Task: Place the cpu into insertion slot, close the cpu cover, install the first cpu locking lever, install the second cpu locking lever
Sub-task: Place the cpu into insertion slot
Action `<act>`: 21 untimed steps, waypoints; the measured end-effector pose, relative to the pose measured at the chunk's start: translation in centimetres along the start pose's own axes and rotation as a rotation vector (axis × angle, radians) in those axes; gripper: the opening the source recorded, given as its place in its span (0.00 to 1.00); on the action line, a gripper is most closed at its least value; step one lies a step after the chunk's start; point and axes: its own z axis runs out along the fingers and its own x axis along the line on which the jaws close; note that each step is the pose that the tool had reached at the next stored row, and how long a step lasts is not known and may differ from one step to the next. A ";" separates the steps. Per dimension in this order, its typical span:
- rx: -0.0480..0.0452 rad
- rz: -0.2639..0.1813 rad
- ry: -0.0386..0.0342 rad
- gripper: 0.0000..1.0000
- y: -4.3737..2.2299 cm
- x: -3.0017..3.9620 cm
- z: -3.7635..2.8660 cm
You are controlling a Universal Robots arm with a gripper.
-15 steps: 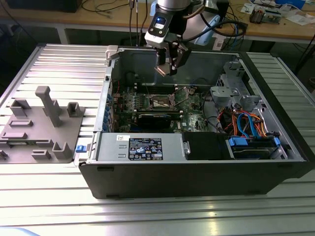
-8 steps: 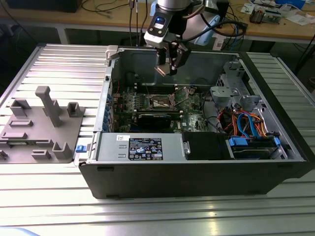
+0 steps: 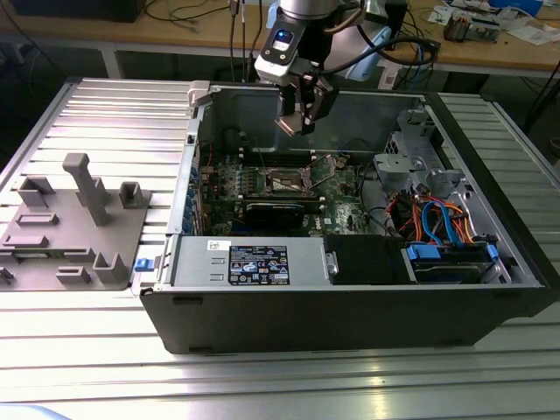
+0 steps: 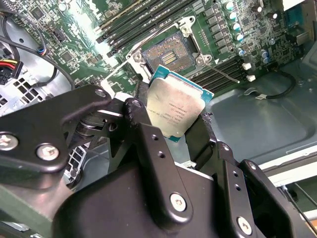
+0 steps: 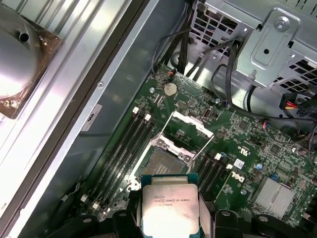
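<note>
In the exterior view the black two-fingered gripper (image 3: pixel 295 127) hangs inside the open grey-and-black computer case (image 3: pixel 350 297), near its far wall. It is above the green motherboard (image 3: pixel 346 188) and the square, gold-contact insertion slot (image 3: pixel 287 181). In the second wrist view its jaws are clenched on the cpu (image 4: pixel 177 106), a flat square chip with a dull silver top, gripped by opposite edges and tilted clear of the slot. In the first wrist view the thin silvery cpu cover (image 5: pixel 194 124) stands raised on the slot's side away from the chip, leaving the contacts bare.
</note>
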 end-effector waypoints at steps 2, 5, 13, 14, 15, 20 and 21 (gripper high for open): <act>-0.0001 0.004 -0.0002 0.55 0.00 0.00 0.00; -0.0002 0.009 -0.0006 0.55 0.00 0.00 0.00; -0.0006 0.034 -0.0021 0.55 0.00 0.00 0.01; -0.0007 0.037 -0.0023 0.55 0.00 0.00 0.01; -0.0008 0.042 -0.0026 0.55 0.00 0.00 0.01; -0.0010 0.052 -0.0032 0.55 0.00 0.00 0.01; -0.0010 0.055 -0.0035 0.55 0.00 0.00 0.01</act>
